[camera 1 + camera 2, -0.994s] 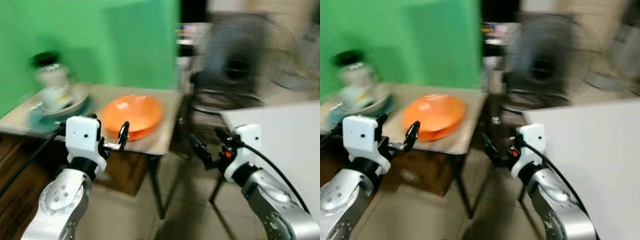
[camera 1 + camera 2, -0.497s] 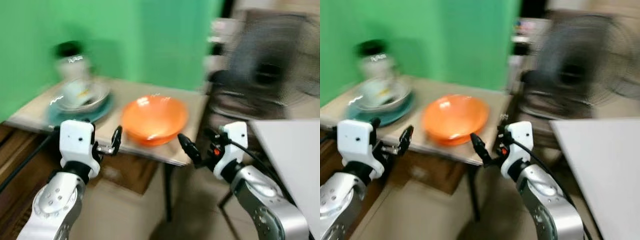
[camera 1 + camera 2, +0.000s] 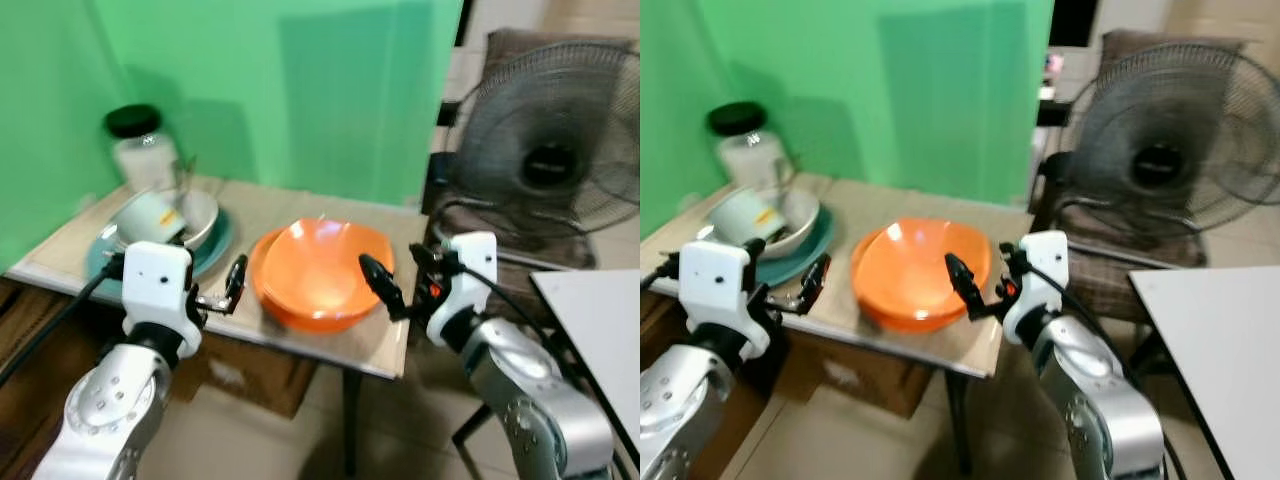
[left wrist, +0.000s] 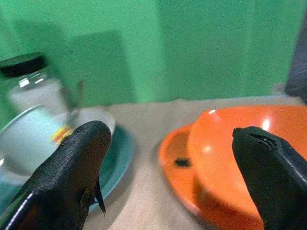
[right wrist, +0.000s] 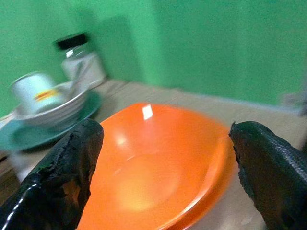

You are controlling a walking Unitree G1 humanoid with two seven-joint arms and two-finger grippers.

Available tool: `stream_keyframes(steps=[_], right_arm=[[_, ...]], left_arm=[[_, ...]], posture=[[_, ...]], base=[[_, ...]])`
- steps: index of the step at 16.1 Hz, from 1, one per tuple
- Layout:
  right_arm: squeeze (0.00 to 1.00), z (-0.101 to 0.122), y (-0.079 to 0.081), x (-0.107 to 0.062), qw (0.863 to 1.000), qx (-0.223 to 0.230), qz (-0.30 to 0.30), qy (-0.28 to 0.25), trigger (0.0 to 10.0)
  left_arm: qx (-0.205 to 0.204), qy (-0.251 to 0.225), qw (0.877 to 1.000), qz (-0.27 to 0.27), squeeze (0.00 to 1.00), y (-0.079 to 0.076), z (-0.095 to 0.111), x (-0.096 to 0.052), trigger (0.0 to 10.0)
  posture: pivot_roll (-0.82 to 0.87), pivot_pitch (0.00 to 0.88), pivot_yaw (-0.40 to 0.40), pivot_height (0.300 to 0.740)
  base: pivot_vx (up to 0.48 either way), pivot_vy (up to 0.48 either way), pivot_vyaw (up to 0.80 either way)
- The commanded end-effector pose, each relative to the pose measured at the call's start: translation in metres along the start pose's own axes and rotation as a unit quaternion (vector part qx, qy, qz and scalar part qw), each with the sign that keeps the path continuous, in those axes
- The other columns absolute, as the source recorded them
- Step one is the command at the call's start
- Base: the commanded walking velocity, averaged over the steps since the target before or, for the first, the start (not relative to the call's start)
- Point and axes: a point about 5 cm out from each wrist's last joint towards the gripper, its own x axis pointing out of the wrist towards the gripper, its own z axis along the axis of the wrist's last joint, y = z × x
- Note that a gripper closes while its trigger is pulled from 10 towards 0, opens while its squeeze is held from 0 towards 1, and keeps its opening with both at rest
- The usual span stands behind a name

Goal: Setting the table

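An orange bowl (image 3: 318, 276) sits on an orange plate (image 4: 176, 154) near the front edge of a small beige table (image 3: 255, 205). To its left a teal plate (image 3: 215, 245) carries a white bowl (image 3: 198, 215) with a pale mug (image 3: 145, 213) lying in it. Behind them stands a glass jar (image 3: 140, 148) with a black lid. My left gripper (image 3: 228, 288) is open, well above the table's front edge, left of the orange bowl. My right gripper (image 3: 397, 278) is open beside the bowl's right rim. In the right wrist view the orange bowl (image 5: 158, 167) lies between the fingers (image 5: 67, 177).
A green wall (image 3: 300, 90) backs the table. A large black fan (image 3: 548, 160) stands to the right on a chair. The corner of a white table (image 3: 600, 310) is at the far right. Tiled floor (image 3: 300, 440) lies below.
The view has swung and closed in, so the small table is now central and sharper. My right gripper has come from beside the table to the orange bowl's right rim.
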Motion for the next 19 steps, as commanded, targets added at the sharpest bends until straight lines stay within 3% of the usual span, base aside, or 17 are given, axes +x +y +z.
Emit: stream_keyframes(steps=[1,5,6,9,11,13,14,19], right_arm=[[0.0,-0.002,-0.006,0.0,1.0,0.004,-0.012,0.013,10.0],[0.0,-0.002,-0.01,0.017,0.999,0.018,0.003,0.05,10.0],[1.0,-0.001,-0.012,0.024,0.998,0.038,0.014,0.053,10.0],[1.0,0.005,-0.021,0.037,0.997,0.053,0.012,0.058,10.0],[1.0,0.013,-0.031,0.046,0.998,0.025,0.009,0.065,10.0],[0.2,0.016,-0.04,0.051,0.997,0.012,-0.007,0.077,10.0],[0.0,0.018,-0.044,0.053,0.997,0.003,-0.016,0.073,10.0],[0.0,0.021,-0.065,0.056,0.994,0.045,-0.065,0.082,10.0]], left_arm=[[-0.002,-0.004,1.0,-0.012,0.0,-0.004,0.002,0.001,10.0],[0.005,0.012,0.999,-0.04,0.0,-0.007,-0.003,0.001,10.0],[0.03,0.023,0.998,-0.057,0.0,-0.004,-0.008,0.004,10.0],[0.07,0.044,0.992,-0.099,0.0,0.005,-0.016,0.015,10.0],[0.104,0.05,0.983,-0.145,0.0,0.009,-0.024,0.032,10.0],[0.121,0.055,0.977,-0.17,0.0,0.013,-0.033,0.048,10.0],[0.124,0.058,0.975,-0.173,0.0,0.016,-0.036,0.052,10.0],[0.106,0.037,0.976,-0.187,0.0,0.01,-0.047,0.081,10.0]], posture=[[-0.01,0.005,0.062,0.74],[-0.01,0.003,0.055,0.74],[-0.01,0.0,0.05,0.74],[-0.01,0.0,0.043,0.74],[-0.01,0.0,0.025,0.74],[-0.02,0.0,0.028,0.74],[-0.03,0.0,0.035,0.74],[-0.04,0.0,0.031,0.74]], base=[[0.277,0.0,0.0],[0.0,0.0,0.0],[0.0,0.0,0.0],[0.0,0.0,0.0],[0.0,0.0,0.0],[0.0,0.0,0.0],[0.0,0.0,0.0],[0.0,0.0,0.0]])
